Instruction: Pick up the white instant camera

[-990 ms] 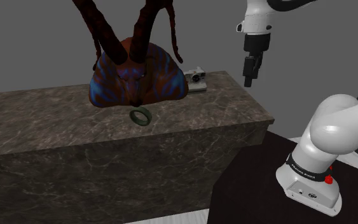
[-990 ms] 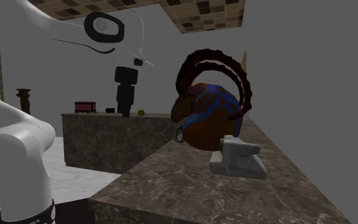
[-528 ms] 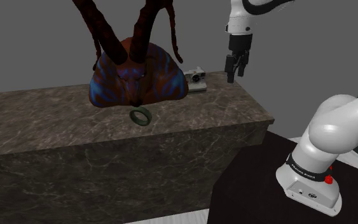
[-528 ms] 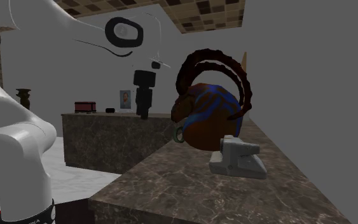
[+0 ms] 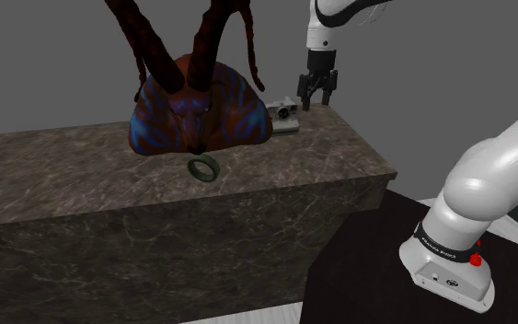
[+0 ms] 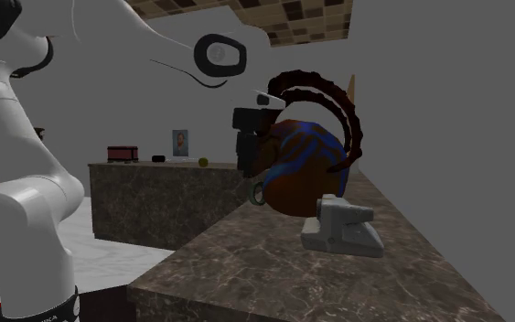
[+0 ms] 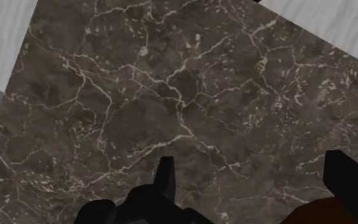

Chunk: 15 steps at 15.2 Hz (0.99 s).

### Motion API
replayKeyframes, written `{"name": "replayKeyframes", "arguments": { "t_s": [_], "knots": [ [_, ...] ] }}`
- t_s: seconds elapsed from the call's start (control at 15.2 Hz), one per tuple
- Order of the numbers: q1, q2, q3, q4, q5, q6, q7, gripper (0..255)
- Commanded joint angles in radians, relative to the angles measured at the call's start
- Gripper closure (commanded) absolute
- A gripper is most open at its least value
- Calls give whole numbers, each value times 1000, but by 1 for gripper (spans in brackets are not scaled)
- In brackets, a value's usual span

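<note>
The hand [image 5: 316,101] hangs with fingers spread over the marble surface [image 5: 339,156]. The pale grey instant camera [image 5: 287,112] sits just beside and below it, toward the horned ornament [image 5: 197,115]. The camera is probably a light, rigid, smooth-shelled box, best pinched across its flat sides, clear of the lens.

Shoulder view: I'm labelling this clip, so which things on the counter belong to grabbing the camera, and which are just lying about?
Part of the job:
- light grey instant camera
- black hand, open, near the camera

Just lying about:
- dark green ring
- blue-and-brown horned ornament
</note>
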Motion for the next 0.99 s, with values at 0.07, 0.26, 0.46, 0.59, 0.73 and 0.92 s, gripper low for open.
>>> {"name": "replayKeyframes", "arguments": {
  "t_s": [0.07,0.26,0.46,0.59,0.73,0.92],
  "knots": [
    [-20,108,-10,86,2,36,38,0],
    [-38,208,-24,174,5,61,73,0],
    [-55,306,-39,270,11,76,106,0],
    [-66,371,-50,338,16,82,127,0],
    [-78,436,-62,410,23,84,147,0],
    [-97,535,-80,525,35,80,177,0]
  ]
}}
